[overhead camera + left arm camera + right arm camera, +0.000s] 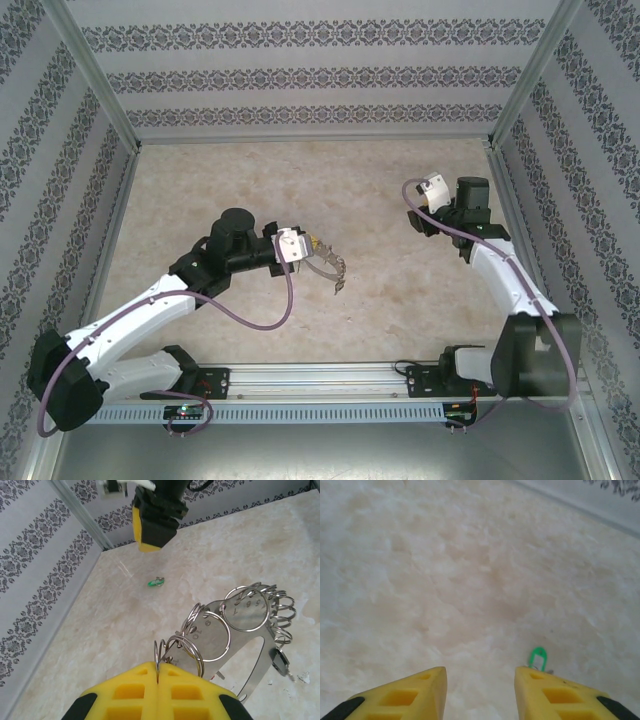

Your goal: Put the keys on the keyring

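My left gripper point(158, 672) is closed, its yellow pads point(130, 692) pressed together on one of the small silvery split rings at the edge of the large, thin grey metal keyring point(252, 652). The keyring juts out ahead of my fingers, tilted, with its band of split rings fanned along the upper edge. A tiny black-headed key point(280, 661) hangs from its far right side. I cannot tell whether the keyring's lower end touches the pale marbled table top point(240, 550) or hangs above it. From the overhead camera, the keyring point(330, 268) sticks out to the right of my left gripper point(308, 246), near the middle of the table.

My right gripper point(480, 676) is over the right side of the table with its two yellow fingers point(410, 695) standing apart and nothing clamped between them. A tiny green-headed key point(538, 658) lies flat on the table just beyond the fingertips. It sits in line with the finger on the right of that view. That finger does not touch it.

In my left wrist view the same green-headed key point(157, 582) lies on the table well apart from the keyring, beyond it and to the left, with my right gripper above it.
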Robot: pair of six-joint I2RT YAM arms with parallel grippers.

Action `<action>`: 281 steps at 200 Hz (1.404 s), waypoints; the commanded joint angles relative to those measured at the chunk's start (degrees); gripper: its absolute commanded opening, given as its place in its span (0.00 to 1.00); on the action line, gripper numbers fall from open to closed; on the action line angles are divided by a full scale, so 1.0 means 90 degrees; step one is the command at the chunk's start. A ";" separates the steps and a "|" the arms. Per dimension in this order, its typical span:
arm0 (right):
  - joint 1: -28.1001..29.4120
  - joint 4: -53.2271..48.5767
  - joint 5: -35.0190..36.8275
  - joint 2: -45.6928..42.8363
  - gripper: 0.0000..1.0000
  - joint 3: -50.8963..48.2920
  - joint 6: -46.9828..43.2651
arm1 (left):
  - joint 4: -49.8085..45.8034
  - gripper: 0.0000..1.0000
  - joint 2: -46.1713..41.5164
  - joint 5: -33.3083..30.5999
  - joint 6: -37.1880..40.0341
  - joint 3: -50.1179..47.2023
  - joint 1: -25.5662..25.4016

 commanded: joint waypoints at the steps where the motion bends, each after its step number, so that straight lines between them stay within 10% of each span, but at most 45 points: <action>1: -0.0171 -0.0070 0.0413 0.0371 0.40 0.0323 -0.0639 | -0.0027 0.00 -0.0208 0.0065 0.0185 -0.0016 0.0030; 61: -0.0271 -0.0151 0.1561 0.1990 0.40 0.0835 -0.2514 | -0.0579 0.00 -0.0303 0.0275 0.0548 0.0009 0.0030; 166: -0.0629 -0.2919 -0.0737 0.3855 0.48 0.2965 -0.4602 | -0.0870 0.00 -0.0616 0.0499 0.0486 -0.0227 0.0030; 281: -0.1030 -0.4517 -0.0914 0.5347 0.36 0.4823 -0.2854 | -0.0497 0.00 -0.0466 0.0575 0.0045 -0.0512 0.0058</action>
